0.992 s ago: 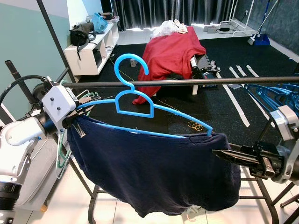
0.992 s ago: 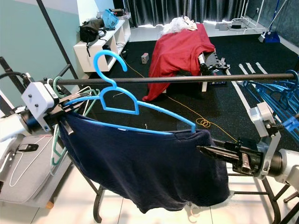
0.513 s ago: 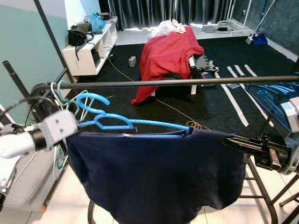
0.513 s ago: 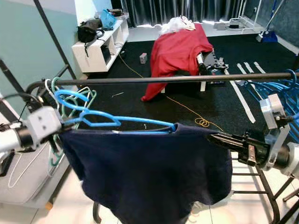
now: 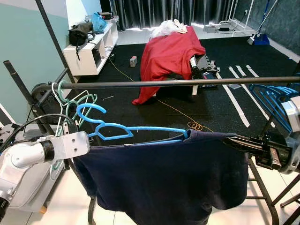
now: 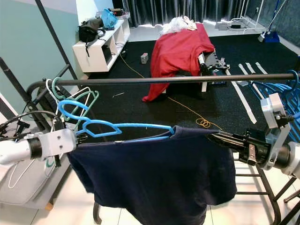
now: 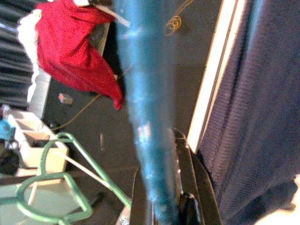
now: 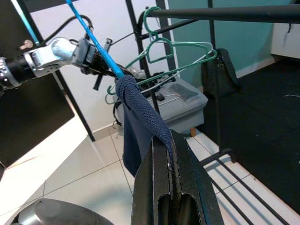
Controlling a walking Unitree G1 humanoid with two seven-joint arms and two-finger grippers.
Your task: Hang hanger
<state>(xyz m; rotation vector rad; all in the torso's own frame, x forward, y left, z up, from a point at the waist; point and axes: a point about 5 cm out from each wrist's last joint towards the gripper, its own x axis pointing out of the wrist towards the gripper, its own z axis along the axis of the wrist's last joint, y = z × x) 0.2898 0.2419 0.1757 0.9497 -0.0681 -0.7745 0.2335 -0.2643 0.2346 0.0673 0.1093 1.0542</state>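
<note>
A blue hanger carries a navy garment and lies almost flat below the black rail. Its hook points left, under the rail's left end. My left gripper is shut on the hanger's left arm; in the left wrist view the blue bar runs between the black fingers. My right gripper is shut on the garment's right shoulder. In the right wrist view the navy cloth is pinched between the fingers.
Green and white hangers hang at the rail's left end, and several blue hangers at its right end. A slanted rack post rises on the left. Beyond the rail lie a red cloth and a white shelf.
The hanger, tilted up with its hook above the rail a second ago, has come down and tipped nearly flat below the rail. Both grippers kept their hold.
</note>
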